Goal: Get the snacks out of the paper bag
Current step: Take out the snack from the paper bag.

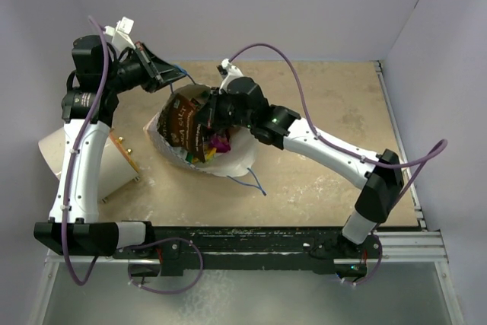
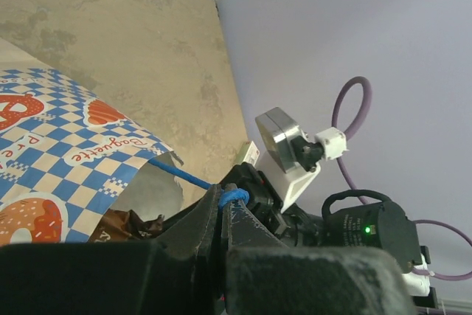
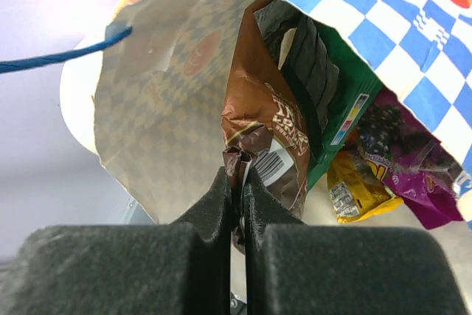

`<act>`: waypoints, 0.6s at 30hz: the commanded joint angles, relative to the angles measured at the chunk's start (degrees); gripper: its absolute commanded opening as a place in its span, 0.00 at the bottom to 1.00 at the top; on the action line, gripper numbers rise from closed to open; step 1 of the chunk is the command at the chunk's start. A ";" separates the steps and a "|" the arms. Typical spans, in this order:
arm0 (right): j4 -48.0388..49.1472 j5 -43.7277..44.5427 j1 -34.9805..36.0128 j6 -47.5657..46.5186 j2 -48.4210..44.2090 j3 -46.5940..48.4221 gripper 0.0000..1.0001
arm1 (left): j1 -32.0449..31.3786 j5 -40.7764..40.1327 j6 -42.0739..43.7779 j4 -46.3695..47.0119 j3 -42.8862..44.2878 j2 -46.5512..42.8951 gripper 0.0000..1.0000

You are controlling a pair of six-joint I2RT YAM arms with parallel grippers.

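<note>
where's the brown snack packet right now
Right wrist view, centre: the brown packet sits in the mouth of the paper bag, its edge pinched by the right gripper, a green packet to its right.

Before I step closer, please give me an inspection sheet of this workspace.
Surface: tan table, scuffed, pale patches.
Job's things: paper bag open; brown packet, green packet, yellow packet, purple packet inside.
Clutter: cream container at table's left edge.
Grippers: left gripper shut on bag's blue handle; right gripper shut on brown packet's corner.
Cables: purple cables along both arms.
Surroundings: pale walls around.
</note>
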 commanded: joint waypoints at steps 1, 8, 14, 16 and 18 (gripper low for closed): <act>0.96 -2.75 -1.30 -5.46 -5.00 5.64 0.00 | -0.24 1.45 0.86 4.00 1.75 -1.10 0.00; 1.03 -13.06 -5.44 -9.78 -10.49 7.21 0.00 | -0.17 -0.60 1.72 3.49 2.22 -0.40 0.00; -2.25 -17.92 -8.35 -14.24 -16.41 8.01 0.00 | -0.15 -1.71 2.89 3.21 2.60 0.52 0.00; -5.27 -17.86 -9.25 -15.44 -18.18 9.18 0.00 | -0.10 -2.15 2.99 2.53 2.99 1.03 0.00; -8.73 -16.65 -9.59 -17.68 -21.00 9.56 0.00 | -0.06 -2.32 3.57 1.66 3.73 1.46 0.00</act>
